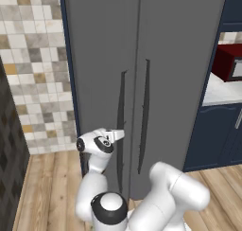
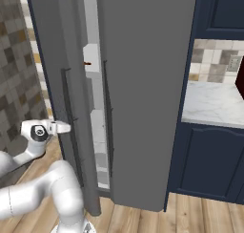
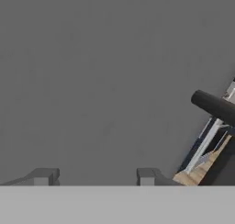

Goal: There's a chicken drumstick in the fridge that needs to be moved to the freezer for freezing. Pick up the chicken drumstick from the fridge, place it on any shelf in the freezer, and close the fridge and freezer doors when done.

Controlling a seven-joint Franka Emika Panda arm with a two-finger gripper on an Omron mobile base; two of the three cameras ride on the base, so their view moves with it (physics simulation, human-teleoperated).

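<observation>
The gripper (image 1: pixel 120 134) sits left of centre in the left base view, right up against the narrower tall grey door panel (image 1: pixel 99 74) of the freezer, just beside its slim dark vertical bar handle (image 1: pixel 122 121). In the hand view the two dark fingertips (image 3: pixel 43 176) stand apart at the bottom edge with nothing between them. They face flat grey panel, and the bar handle (image 3: pixel 215 106) lies off at the right edge, outside the jaws.

The right base view gives the key detail: that narrow door (image 2: pixel 52 60) is ajar. A strip of white interior shows between it and the wider grey fridge door (image 2: pixel 143 84), which looks shut. In that strip, upper left of the frame, is a small dark reddish-brown chicken drumstick (image 2: pixel 87 63), apparently lying on a narrow white shelf (image 2: pixel 91 55) inside the freezer. The gap is too thin to be sure.

So the transfer looks done, and the step in hand reads as shutting the freezer door. To do it well:
- Press on the flat panel near the handle side, where leverage is best, not near the hinge.
- Keep the fingers clear of the bar so they don't hook it and drag the door back.
- Push steadily along the door's arc until the gap seen in the right base view is gone.
- Keep the elbow off the fridge door.
</observation>
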